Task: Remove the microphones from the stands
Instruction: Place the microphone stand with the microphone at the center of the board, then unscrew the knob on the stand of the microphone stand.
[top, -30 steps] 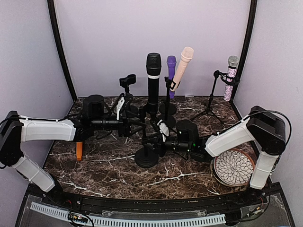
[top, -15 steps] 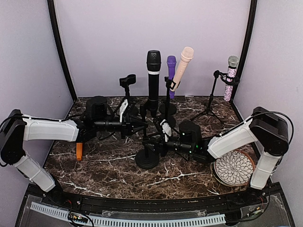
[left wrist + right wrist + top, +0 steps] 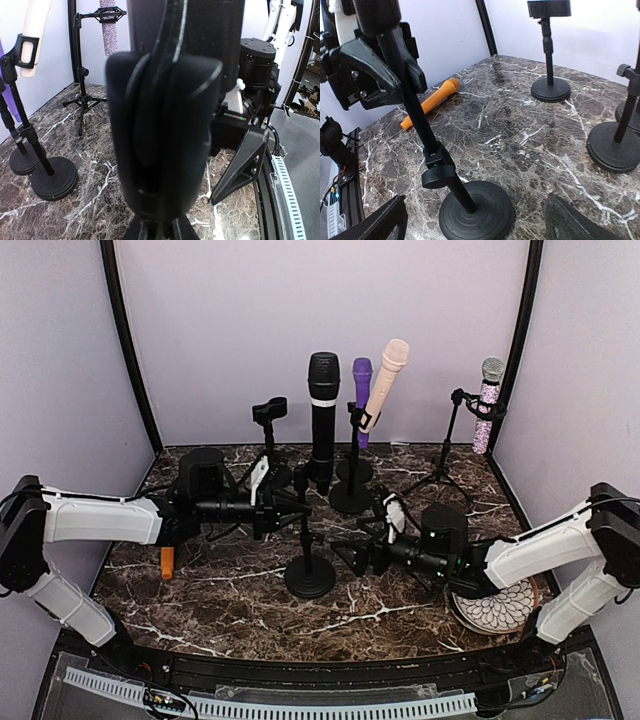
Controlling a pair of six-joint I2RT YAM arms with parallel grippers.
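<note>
At the middle of the marble table [image 3: 230, 595] the black microphone [image 3: 322, 420] sits in its stand [image 3: 310, 578] with its long axis very nearly vertical. The mesh head points straight up, the handle with its pale band runs down toward the clip, and the thin pole carries on down to the round base. The left gripper [image 3: 296, 504] reaches in from the left at about the height of the handle's lower end. In the right wrist view its dark fingers [image 3: 370, 75] sit one on each side of the pole just under the microphone, but the pole hides the gap between them, so I cannot tell whether they press on anything. The left wrist view is filled by the blurred black body, very close to the lens. The right gripper [image 3: 357, 548] lies low to the right of the stand and apart from it, with its claw spread wide. Its own camera shows the two tips at the bottom corners, with the stand's base between and beyond them. An orange microphone [image 3: 167, 560] lies flat on the table near the left arm, and a patterned plate [image 3: 495, 595] rests by the right arm.
</note>
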